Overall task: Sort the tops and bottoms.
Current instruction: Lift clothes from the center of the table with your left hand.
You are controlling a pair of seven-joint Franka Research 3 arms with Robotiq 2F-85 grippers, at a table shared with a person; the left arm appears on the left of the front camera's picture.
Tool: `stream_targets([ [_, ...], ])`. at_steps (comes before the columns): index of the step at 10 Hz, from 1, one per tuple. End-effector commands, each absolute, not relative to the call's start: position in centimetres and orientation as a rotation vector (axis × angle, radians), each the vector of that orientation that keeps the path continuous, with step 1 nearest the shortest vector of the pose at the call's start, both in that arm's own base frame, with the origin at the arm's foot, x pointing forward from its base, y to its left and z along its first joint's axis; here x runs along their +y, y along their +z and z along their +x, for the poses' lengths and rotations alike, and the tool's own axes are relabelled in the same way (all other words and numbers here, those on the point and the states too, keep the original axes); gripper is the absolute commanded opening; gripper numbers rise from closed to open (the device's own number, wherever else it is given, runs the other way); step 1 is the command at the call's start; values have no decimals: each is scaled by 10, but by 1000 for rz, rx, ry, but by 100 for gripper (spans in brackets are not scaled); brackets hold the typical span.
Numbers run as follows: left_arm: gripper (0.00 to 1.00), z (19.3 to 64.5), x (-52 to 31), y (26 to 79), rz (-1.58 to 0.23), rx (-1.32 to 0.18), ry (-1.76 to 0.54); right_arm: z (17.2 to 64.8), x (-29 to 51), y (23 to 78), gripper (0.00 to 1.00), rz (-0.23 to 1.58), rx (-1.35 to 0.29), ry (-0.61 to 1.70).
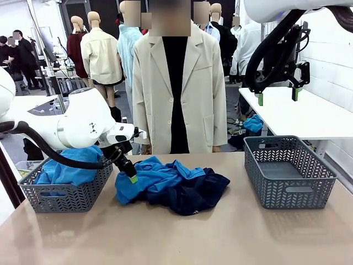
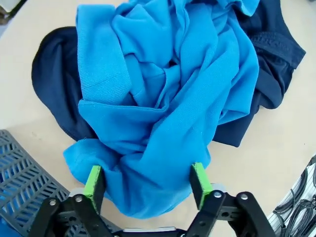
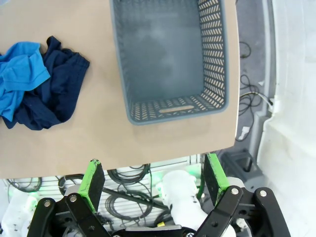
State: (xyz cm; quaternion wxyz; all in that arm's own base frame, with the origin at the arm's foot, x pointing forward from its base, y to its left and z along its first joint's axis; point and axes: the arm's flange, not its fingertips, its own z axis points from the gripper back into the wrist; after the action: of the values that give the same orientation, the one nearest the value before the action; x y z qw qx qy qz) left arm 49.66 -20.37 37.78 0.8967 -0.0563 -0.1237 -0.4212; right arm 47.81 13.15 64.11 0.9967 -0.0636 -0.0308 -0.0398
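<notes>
Left gripper (image 2: 145,178) is wide, straddling a fold of the shirt (image 2: 163,98) on the middle pile. The bottoms (image 2: 54,84) are tangled right under it, so a deep pinch could drag one into the left basket (image 1: 66,196) too. The right gripper (image 1: 278,98) hangs wide and empty, high by the right basket (image 1: 287,189).

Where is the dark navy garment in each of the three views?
Front view: navy garment, low centre, right of and partly under the blue shirt.
Left wrist view: garment sticks out left and upper right from under the shirt.
Right wrist view: garment upper left, left of the empty basket.
Shared landmark: the blue shirt lying on it.
</notes>
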Motion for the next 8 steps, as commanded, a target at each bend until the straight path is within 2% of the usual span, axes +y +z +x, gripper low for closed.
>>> stream_targets([
  [1, 35, 496, -199, 382, -118, -244, -899, 478, 130, 642, 100, -137, -59, -66],
  [2, 15, 495, -198, 382, -125, -238, -899, 478, 130, 642, 100, -137, -59, -66],
  [3, 0, 496, -197, 382, -135, -235, -894, 478, 130, 642, 100, -137, -59, -66],
  [8, 0, 494, -194, 387, -179, -225, -884, 478, 130, 642, 100, -137, -59, -66],
])
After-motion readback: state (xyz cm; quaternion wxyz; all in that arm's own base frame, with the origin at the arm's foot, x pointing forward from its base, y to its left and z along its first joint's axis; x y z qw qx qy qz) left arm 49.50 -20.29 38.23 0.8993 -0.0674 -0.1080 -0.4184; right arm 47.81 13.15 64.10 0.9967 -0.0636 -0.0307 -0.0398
